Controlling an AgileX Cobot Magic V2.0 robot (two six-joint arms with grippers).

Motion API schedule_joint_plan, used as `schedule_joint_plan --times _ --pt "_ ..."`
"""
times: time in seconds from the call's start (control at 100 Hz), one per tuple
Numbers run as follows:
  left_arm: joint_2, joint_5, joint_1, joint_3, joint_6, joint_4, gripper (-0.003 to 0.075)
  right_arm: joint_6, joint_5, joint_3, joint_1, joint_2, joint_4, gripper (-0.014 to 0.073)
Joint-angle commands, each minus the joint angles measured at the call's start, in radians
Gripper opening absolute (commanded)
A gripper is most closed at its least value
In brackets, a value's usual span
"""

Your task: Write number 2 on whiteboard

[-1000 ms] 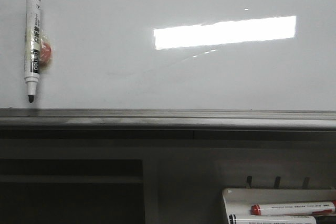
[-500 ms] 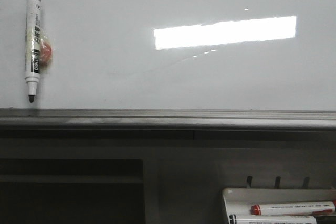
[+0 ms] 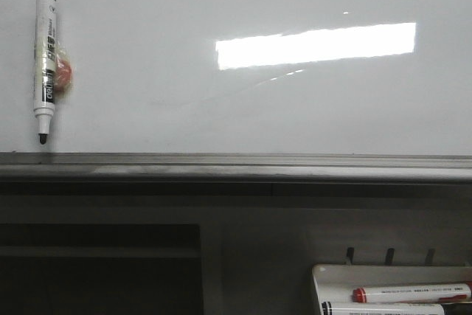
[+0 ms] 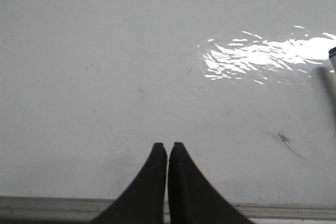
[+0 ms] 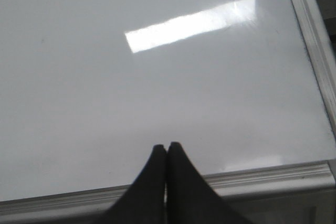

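Note:
The whiteboard fills the upper front view, glossy white with a bright rectangular reflection and a grey metal lower edge. No number 2 shows on it. A black-capped marker hangs upright at the board's far left, tip down, with a red piece behind it. Neither gripper shows in the front view. In the left wrist view my left gripper is shut and empty before the board. In the right wrist view my right gripper is shut and empty before the board.
A small white marker tray at the lower right holds a red-capped marker and a black-capped one. A dark shelf opening lies below the board at the lower left. The board's frame corner shows in the right wrist view.

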Motion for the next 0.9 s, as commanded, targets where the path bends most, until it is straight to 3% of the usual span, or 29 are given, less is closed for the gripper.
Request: schedule_joint_plan --times 0.0,0.1,0.23,0.38,0.53,0.59,0.69,0.77,0.89 --pt "0.037 -0.011 0.003 -0.051 -0.008 -0.108 -0.0021 -0.002 -0.032 -0.028 -0.003 0.010 0.040 -0.0060" --pt "0.106 0.085 0.003 -0.137 -0.008 -0.135 -0.0021 -0.002 0.006 -0.078 -0.003 0.069 0.114 -0.0060" --pt "0.217 0.240 0.003 -0.290 -0.008 0.033 -0.0020 -0.010 0.136 -0.210 -0.003 0.178 0.119 -0.0060" --pt "0.291 0.245 0.003 -0.391 -0.008 0.055 -0.0020 -0.180 0.279 -0.364 -0.003 0.291 0.117 -0.0060" --pt "0.307 0.224 0.001 -0.407 -0.008 0.057 -0.0014 -0.183 0.281 -0.409 -0.003 0.346 0.119 -0.0060" --pt "0.307 0.229 -0.001 -0.407 0.001 0.057 0.0040 -0.183 0.288 -0.409 -0.003 0.354 0.121 -0.0060" --pt "0.307 0.164 -0.013 -0.407 0.003 0.039 0.0249 -0.183 0.292 -0.409 -0.003 0.357 0.121 -0.0060" --pt "0.307 0.080 -0.012 -0.398 0.001 0.015 0.0368 -0.183 0.292 -0.409 -0.003 0.357 0.121 -0.0060" --pt "0.307 -0.033 -0.012 -0.378 0.001 -0.056 0.0373 -0.183 0.292 -0.409 -0.003 0.357 0.121 -0.0060"
